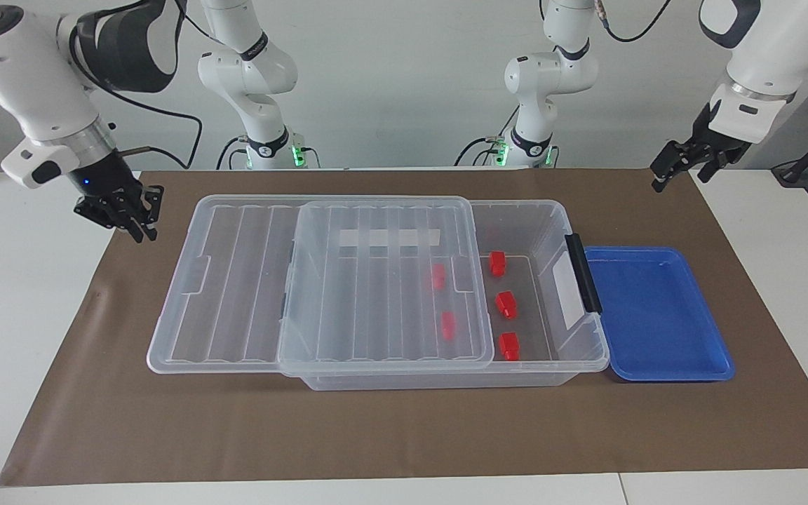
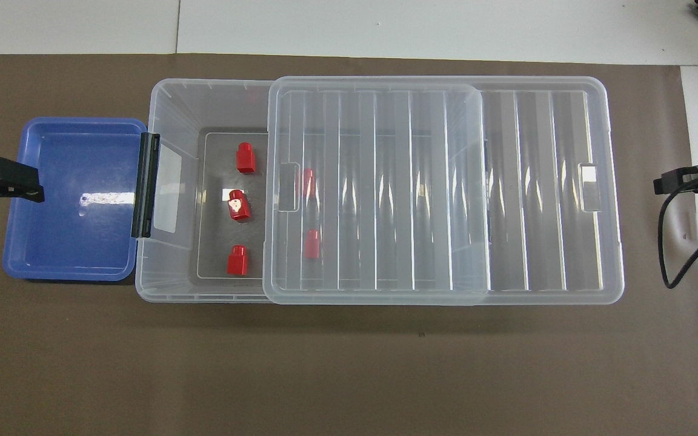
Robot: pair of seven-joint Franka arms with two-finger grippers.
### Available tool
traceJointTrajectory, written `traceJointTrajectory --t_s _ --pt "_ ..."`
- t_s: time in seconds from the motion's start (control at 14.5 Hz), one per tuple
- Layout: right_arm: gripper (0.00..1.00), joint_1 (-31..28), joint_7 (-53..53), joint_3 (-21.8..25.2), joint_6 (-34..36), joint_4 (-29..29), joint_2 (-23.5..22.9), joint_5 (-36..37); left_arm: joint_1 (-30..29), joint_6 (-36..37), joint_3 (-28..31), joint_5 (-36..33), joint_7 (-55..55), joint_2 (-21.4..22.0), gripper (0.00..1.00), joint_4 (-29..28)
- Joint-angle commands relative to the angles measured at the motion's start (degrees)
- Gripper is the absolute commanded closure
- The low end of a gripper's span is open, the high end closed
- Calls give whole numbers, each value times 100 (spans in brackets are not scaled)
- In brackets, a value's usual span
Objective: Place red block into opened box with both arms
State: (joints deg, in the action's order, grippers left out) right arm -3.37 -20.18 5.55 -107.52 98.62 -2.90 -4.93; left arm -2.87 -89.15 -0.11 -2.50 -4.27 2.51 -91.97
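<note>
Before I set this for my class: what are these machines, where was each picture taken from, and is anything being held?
These are two white robot arms, each ending in a small two-finger gripper. One picture faces them across the table; the other looks down from above them. On the brown mat stands a clear box, its lid slid partly aside, with five red blocks inside. A blue tray lies beside it. The left gripper, open, hangs over the mat's edge near the tray; the right gripper hangs over the mat's edge at its own end. Neither holds anything.

Clear storage bin (image 2: 170, 109), lid (image 2: 446, 188) slid partway off; 5 red blocks (image 2: 245, 157) inside, 2 under lid. Blue tray (image 2: 76, 242) touching bin's handle end.
</note>
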Motion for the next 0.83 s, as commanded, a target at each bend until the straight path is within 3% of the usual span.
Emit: traceJointTrajectory --t_s 0.0,0.21,0.35,0.76 --pt "100 -120 -898 -10 -487 96 -377 -175 -72 117 -77 -365 258 83 0 82" --pt "100 -155 -1093 -19 -822 96 -693 -236 -328 38 -95 -366 654 188 0 -75" --pt "100 -164 -1329 -19 -911 105 -852 -666 -328 -103 -95 -365 646 206 0 -137" --pt "100 -68 -1498 -19 -902 114 -949 -992 -240 -516 -147 -304 638 355 0 -515"
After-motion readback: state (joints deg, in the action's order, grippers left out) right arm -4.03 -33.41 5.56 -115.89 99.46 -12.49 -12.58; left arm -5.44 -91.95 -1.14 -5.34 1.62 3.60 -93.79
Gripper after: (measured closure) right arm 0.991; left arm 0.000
